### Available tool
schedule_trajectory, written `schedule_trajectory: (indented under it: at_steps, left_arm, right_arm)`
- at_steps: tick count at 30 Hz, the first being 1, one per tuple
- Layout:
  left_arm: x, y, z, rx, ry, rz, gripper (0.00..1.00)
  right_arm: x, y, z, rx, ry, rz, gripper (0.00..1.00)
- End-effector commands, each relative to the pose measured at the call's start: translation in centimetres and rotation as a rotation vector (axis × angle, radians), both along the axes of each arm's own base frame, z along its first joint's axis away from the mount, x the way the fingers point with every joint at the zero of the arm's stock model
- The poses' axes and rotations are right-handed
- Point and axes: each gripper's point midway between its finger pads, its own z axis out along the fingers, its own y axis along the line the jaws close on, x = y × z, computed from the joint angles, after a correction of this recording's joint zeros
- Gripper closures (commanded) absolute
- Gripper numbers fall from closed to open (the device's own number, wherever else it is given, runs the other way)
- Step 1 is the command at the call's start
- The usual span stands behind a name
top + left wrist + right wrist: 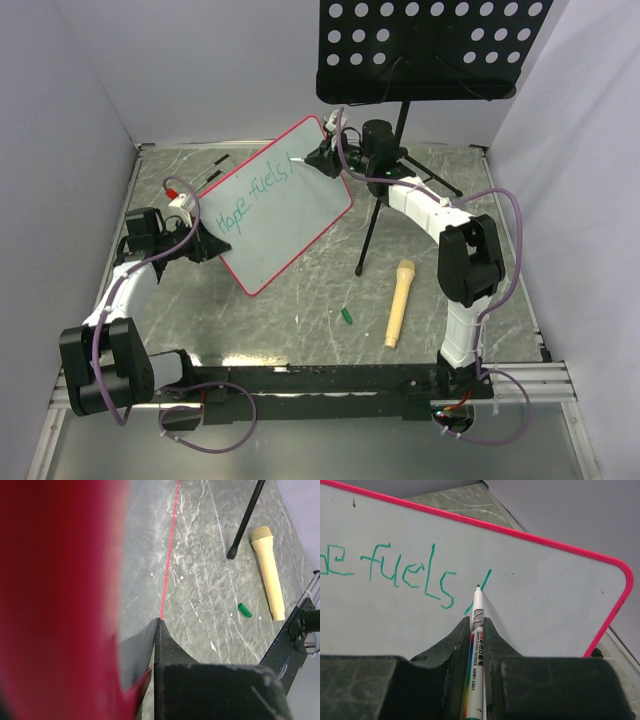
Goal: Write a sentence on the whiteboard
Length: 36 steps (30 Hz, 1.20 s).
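Observation:
The whiteboard, white with a pink-red frame, stands tilted over the table. My left gripper is shut on its lower left edge; in the left wrist view that gripper pinches the thin pink edge, with the frame a red blur close by. The sentence in teal reads "Hope fuels" plus one slanted stroke. My right gripper is shut on a white marker. Its tip touches the whiteboard at that stroke, just right of "fuels". From above, the right gripper is at the board's top right corner.
A black perforated music stand tray hangs over the back right, and its tripod legs reach the table beside the board. A cream microphone and a green marker cap lie at front centre. Walls close three sides.

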Motion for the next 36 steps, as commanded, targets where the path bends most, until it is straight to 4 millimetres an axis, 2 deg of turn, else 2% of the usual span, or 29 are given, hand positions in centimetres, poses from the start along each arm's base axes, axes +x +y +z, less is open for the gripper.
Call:
schedule_trajectory:
  at_steps: [1, 26, 36]
  left_arm:
    - [0.6, 2.3, -2.4, 0.162, 0.009, 0.091, 0.99]
    - [0.6, 2.4, -2.5, 0.162, 0.01, 0.094, 0.99]
    - [0.6, 2.4, -2.4, 0.162, 0.008, 0.093, 0.99]
  right_arm:
    - [0.3, -0.2, 0.7, 0.01, -0.036, 0.0, 1.0]
    - [0.9, -0.4, -0.8, -0.015, -0.002, -0.022, 1.0]
    - [2.1, -0.5, -0.6, -0.012, 0.007, -0.052, 1.0]
